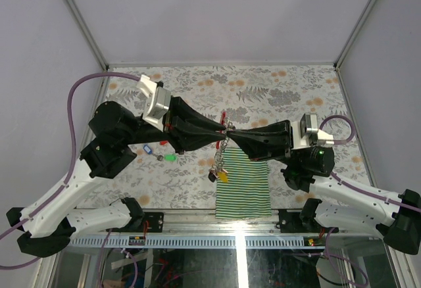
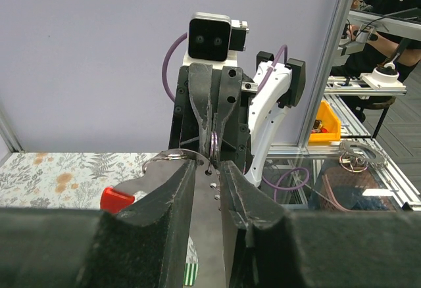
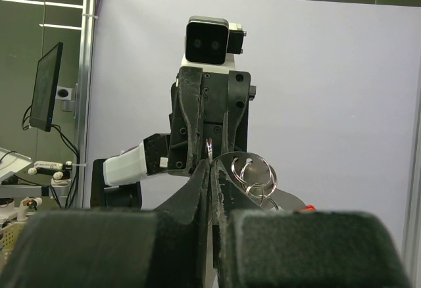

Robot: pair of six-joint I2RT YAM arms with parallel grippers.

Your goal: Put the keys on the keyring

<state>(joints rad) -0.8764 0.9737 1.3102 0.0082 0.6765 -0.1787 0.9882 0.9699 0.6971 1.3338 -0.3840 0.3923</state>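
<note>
The keyring, a grey metal plate (image 2: pixel 206 209) with a red clip (image 2: pixel 118 198), is held in mid-air between my two grippers. My left gripper (image 1: pixel 220 129) is closing on the plate, as the left wrist view (image 2: pixel 209 167) shows. My right gripper (image 1: pixel 238 132) faces it and is shut on a small split ring (image 3: pixel 208 148) at the plate's hole. A chain (image 1: pixel 223 148) hangs from the plate with a yellow-tagged key (image 1: pixel 223 176) at its end. A blue-tagged key (image 1: pixel 147 148) and a green-tagged key (image 1: pixel 170 158) lie on the table under the left arm.
A green-and-white striped cloth (image 1: pixel 245 189) lies at the near middle of the flowered table (image 1: pixel 276 91). More split rings (image 3: pixel 256 173) hang on the plate. White walls and metal posts enclose the table.
</note>
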